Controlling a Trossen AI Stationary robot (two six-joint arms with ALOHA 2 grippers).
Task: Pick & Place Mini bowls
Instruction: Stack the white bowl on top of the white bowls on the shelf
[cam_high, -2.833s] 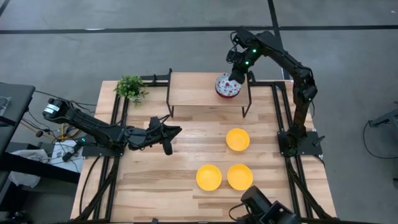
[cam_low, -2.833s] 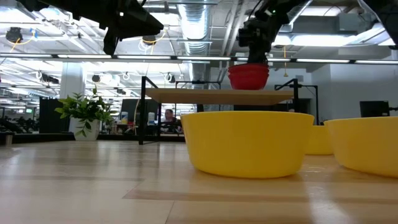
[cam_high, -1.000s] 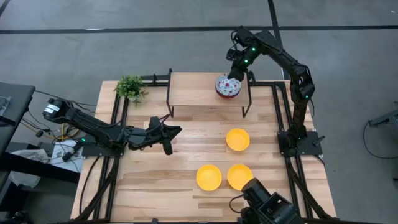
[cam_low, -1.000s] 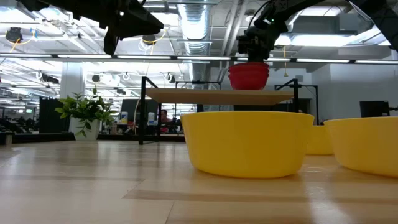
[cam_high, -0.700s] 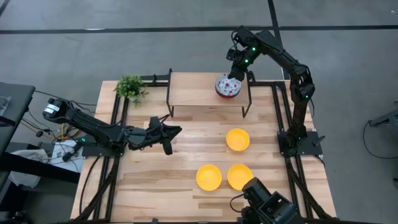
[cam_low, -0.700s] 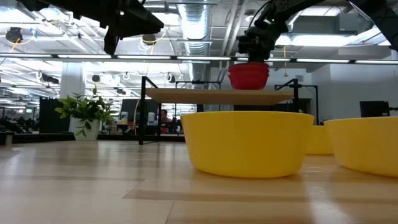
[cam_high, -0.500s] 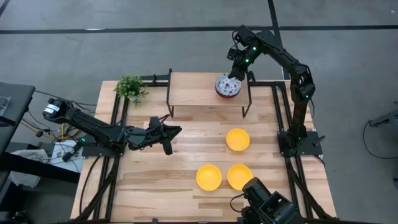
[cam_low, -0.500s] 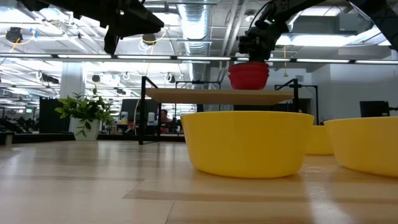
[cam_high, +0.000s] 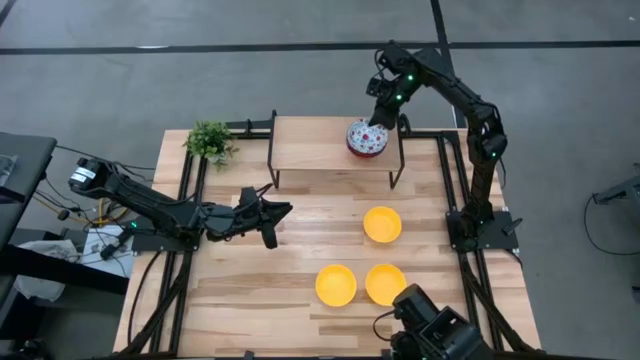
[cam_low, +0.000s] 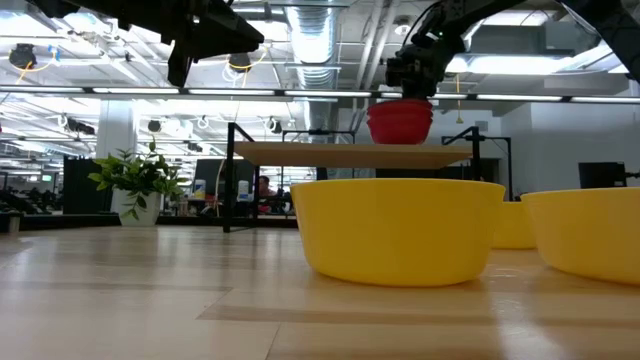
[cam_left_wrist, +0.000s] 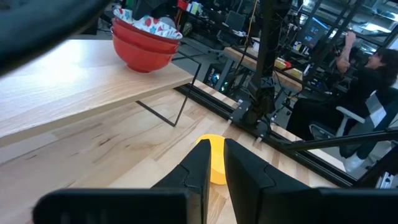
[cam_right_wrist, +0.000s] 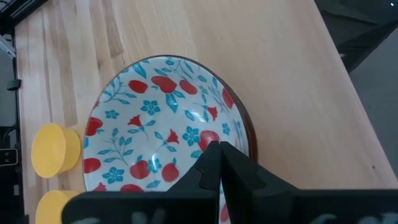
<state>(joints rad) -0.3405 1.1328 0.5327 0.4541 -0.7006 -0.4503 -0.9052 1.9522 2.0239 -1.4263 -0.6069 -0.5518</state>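
From above, the floral bowls are sitting stacked on the shelf; three yellow bowls are waiting on the table. Right wrist: right gripper is hovering closed, empty. Left wrist: left gripper is idling nearly closed, empty.

We see a light wood worktop with a raised wooden shelf on black legs at its back. Stacked floral bowls sit on the shelf's right end. Three yellow bowls sit on the worktop, a potted plant at the back-left corner.
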